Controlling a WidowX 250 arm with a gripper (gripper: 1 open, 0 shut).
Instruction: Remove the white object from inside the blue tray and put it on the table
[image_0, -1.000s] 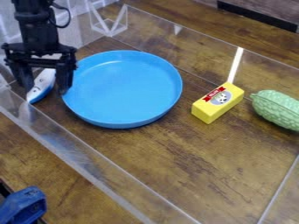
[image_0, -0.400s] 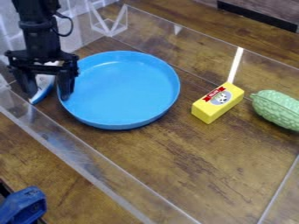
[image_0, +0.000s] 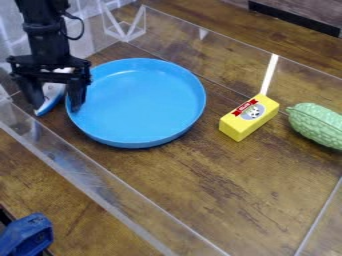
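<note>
- Now the gripper (image_0: 51, 88) hangs at the blue tray's (image_0: 147, 125) nine o'clock edge, pointing straight down, jaws spread wide with nothing clamped.
- The white object (image_0: 50, 103) lies on the table (image_0: 201, 190) just outside the tray rim, between the spread fingers, partly hidden by them; only a pale sliver shows.
- Tray interior looks bare.
- Judged step: release, placement apparently done; object seems free of the jaws, though contact cannot be ruled out.
- Next move calls for a straight lift clear, without nudging the piece or the rim.
- Yellow box (image_0: 247, 117) and green fruit (image_0: 318, 124) sit close together, at three o'clock.
</note>
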